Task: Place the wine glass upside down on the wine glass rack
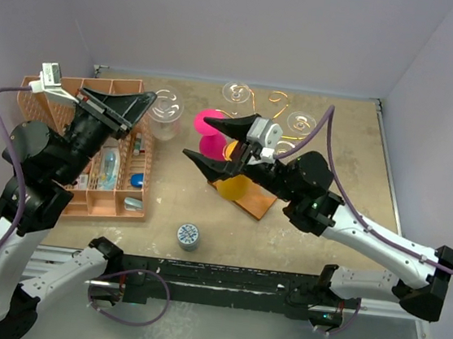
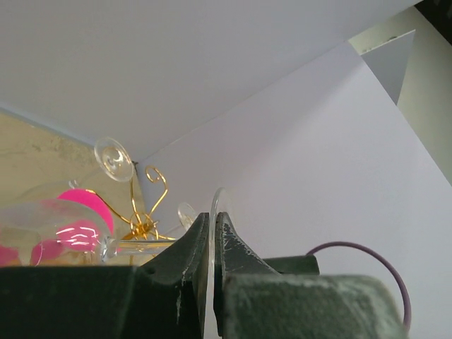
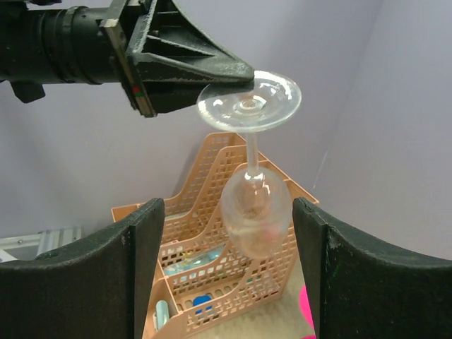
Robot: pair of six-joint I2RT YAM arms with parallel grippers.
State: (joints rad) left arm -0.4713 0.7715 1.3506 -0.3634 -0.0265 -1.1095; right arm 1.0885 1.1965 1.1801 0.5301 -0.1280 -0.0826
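The left pincer (image 1: 142,103) pinches the rim of the wine glass's (image 3: 254,205) foot. The glass hangs upside down in the air, foot up and bowl down. It is above the tabletop (image 1: 173,204), just beside the far corner of the orange basket (image 1: 142,209) and apart from the rack (image 1: 256,199). The rack stands to its right, with clear, pink and yellow glasses around its gold wires. The right pincer (image 1: 203,140) is spread wide and empty, facing the hanging glass from in front of the rack.
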